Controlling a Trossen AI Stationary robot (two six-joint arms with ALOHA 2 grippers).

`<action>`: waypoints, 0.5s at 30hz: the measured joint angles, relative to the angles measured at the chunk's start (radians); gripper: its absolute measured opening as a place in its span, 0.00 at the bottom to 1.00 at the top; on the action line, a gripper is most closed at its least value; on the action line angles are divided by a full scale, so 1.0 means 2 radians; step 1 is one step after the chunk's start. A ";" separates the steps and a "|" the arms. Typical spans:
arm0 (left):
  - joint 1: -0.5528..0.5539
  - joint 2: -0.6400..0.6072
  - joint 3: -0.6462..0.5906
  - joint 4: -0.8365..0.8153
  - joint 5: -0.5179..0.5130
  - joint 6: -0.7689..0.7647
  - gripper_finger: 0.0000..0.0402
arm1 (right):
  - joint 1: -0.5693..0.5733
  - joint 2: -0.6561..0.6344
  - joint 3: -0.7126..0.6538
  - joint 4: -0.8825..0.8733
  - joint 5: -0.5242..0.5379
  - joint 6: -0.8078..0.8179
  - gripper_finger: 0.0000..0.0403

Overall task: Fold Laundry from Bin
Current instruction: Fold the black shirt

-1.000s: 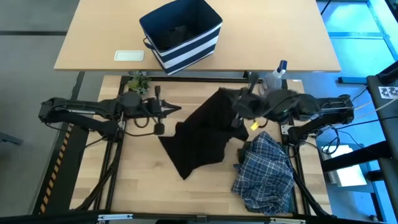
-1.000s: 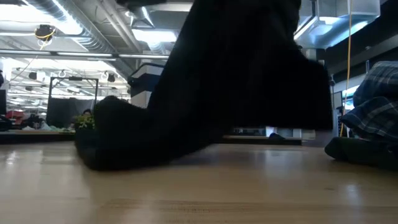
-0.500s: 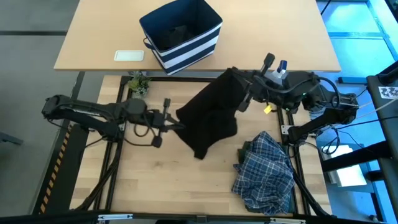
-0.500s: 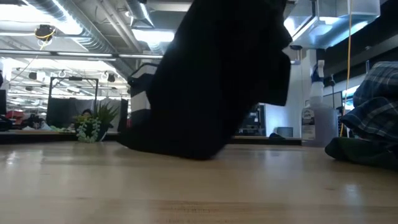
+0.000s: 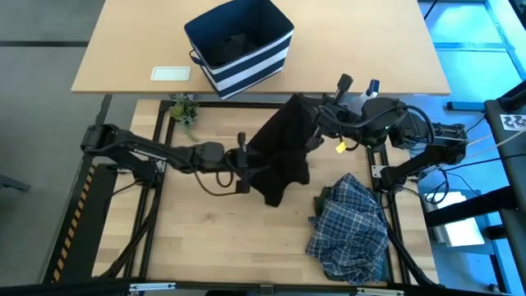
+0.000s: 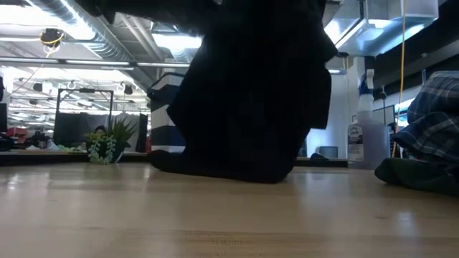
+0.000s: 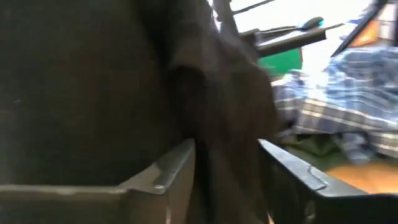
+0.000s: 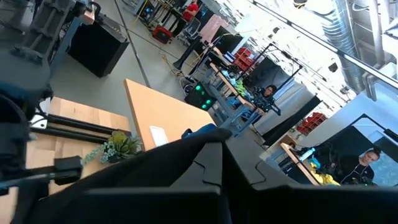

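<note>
Black cloth fills the space around the left gripper (image 5: 246, 161), whose two fingers (image 7: 163, 176) stand spread apart with a fold of the black garment (image 5: 283, 152) running between them; they are not pinched on it. That gripper reaches the garment's side that faces away from the plaid shirt (image 5: 352, 224).

The right gripper (image 5: 314, 125) is pressed together on the garment's upper edge, on the side nearest the bin (image 5: 240, 45), and holds it lifted so that the cloth hangs down and its lower end bunches on the wooden table (image 5: 205, 238). In the low view the garment (image 6: 251, 93) drapes from above down to the tabletop (image 6: 215, 222).

Just beside the garment, on the side away from the left gripper, lies the crumpled blue-and-white plaid shirt, with a dark olive-green garment (image 5: 326, 197) showing at the shirt's edge nearest the black cloth. The striped navy bin stands well apart from the garment on the lighter table (image 5: 123, 49) beyond it, with dark cloth inside. A small potted plant (image 5: 182, 110) sits between the bin and the left arm, and a spray bottle (image 5: 366, 99) stands near the right gripper.
</note>
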State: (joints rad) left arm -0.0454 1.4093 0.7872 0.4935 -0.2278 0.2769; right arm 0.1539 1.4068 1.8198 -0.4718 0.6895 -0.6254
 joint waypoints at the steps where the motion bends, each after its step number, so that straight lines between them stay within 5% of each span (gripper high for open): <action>1: 0.002 0.006 0.000 0.003 -0.008 -0.002 0.45 | 0.000 0.000 0.000 -0.001 0.000 0.000 0.00; 8: 0.012 0.029 0.000 0.015 -0.023 -0.020 0.57 | 0.000 0.002 0.000 -0.002 0.000 0.000 0.00; 15: 0.013 0.033 0.000 0.031 -0.003 -0.018 0.49 | 0.000 0.002 0.000 -0.001 0.000 0.000 0.00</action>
State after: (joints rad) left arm -0.0196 1.4761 0.7872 0.5564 -0.2332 0.2413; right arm 0.1543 1.4117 1.8198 -0.4747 0.6902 -0.6258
